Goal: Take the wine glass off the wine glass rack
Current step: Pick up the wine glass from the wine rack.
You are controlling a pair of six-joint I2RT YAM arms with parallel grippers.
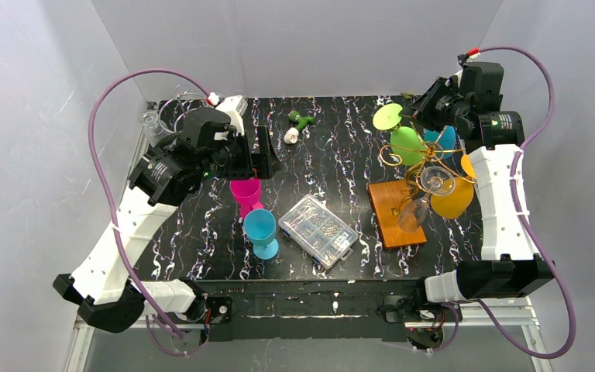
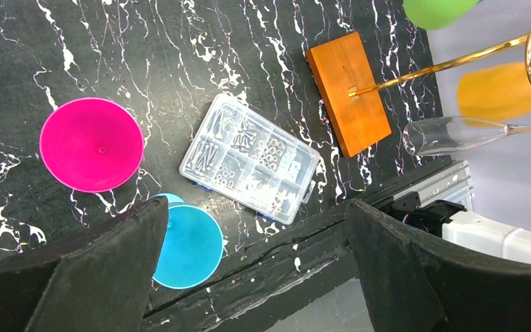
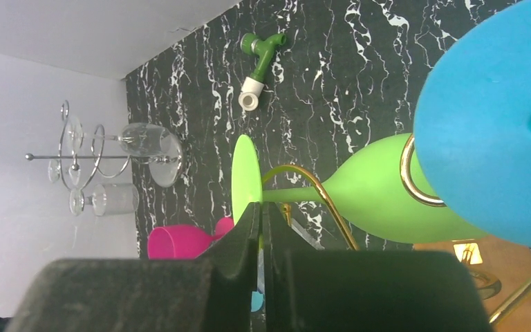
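The golden wire wine glass rack (image 1: 424, 164) stands on its orange-brown wooden base (image 1: 397, 214) at the right. A green wine glass (image 1: 407, 144) hangs on it, upside down with its foot (image 3: 246, 171) up and its bowl (image 3: 387, 197) below. My right gripper (image 3: 261, 209) is shut on the right edge of that foot. Blue (image 3: 491, 131), orange (image 1: 455, 198) and clear (image 1: 436, 180) glasses also hang on the rack. My left gripper (image 2: 256, 209) is open and empty, above the table's left middle.
A pink glass (image 1: 245, 194) and a blue glass (image 1: 261, 229) stand on the table near a clear compartment box (image 1: 318, 230). A green-and-white fitting (image 1: 297, 124) lies at the back. A silver rack with clear glasses (image 3: 97, 159) stands at the back left.
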